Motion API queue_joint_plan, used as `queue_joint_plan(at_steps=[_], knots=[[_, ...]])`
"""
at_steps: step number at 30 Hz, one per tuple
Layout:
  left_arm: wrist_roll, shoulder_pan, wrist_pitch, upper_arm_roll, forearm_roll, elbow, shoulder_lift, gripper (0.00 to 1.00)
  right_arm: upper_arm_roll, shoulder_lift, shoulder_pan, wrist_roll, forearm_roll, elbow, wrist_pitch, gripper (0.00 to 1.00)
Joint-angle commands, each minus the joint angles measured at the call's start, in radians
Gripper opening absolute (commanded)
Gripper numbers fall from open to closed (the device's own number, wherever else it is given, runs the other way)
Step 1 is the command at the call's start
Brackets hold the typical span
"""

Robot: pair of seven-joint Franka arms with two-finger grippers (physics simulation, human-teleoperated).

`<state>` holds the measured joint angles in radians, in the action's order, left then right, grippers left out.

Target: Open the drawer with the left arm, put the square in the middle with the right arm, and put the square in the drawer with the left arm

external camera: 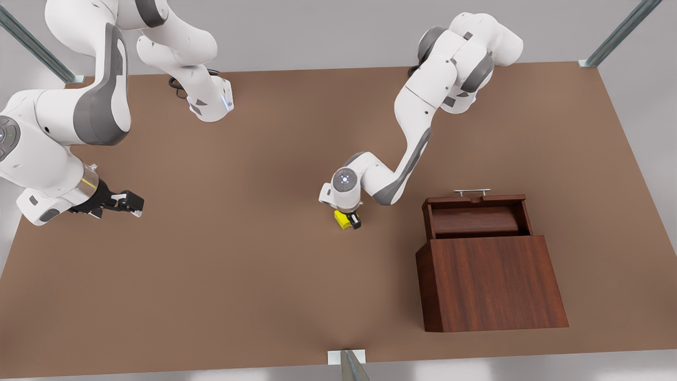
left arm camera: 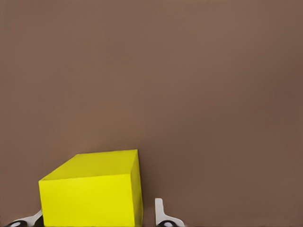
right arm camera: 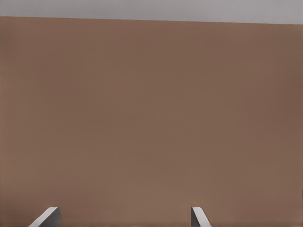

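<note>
The square (external camera: 342,219) is a small yellow cube resting on the brown tabletop, roughly at the middle (external camera: 296,238). My left gripper (external camera: 350,220) points down over it, open, and the left wrist view has the square (left arm camera: 94,189) between the two fingertips (left arm camera: 163,215), with a small gap on one side. The drawer (external camera: 473,221) is pulled out of the dark wood cabinet (external camera: 489,283), its silver handle (external camera: 470,192) on the far side. High over the table at the front view's left, my right gripper (external camera: 135,205) waits open and holds nothing.
The right wrist view has bare tabletop (right arm camera: 151,118) ahead of my right gripper (right arm camera: 123,218). The cabinet stands at the front view's right, near the front edge. Metal frame posts (external camera: 351,365) rise at the table's edges and corners.
</note>
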<state>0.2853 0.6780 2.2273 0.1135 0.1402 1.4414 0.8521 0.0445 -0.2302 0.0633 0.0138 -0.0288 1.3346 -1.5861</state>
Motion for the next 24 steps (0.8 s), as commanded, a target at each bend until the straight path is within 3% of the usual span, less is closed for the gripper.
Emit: queue_joint_plan(at_steps=[1, 3, 24], knots=[[0.0, 0.0, 0.0, 0.0, 0.001, -0.001, 0.001, 0.81, 0.0, 0.0, 0.0, 0.0, 0.0, 0.0, 0.0, 1.0], [0.0, 0.0, 0.0, 0.0, -0.001, -0.001, 0.002, 0.75, 0.0, 0.0, 0.001, 0.0, 0.0, 0.0, 0.0, 1.0], [-0.066, -0.009, 0.008, -0.006, -0.013, -0.056, -0.03, 0.7, 0.0, -0.003, 0.0, 0.0, 0.0, 0.0, -0.014, 1.0]])
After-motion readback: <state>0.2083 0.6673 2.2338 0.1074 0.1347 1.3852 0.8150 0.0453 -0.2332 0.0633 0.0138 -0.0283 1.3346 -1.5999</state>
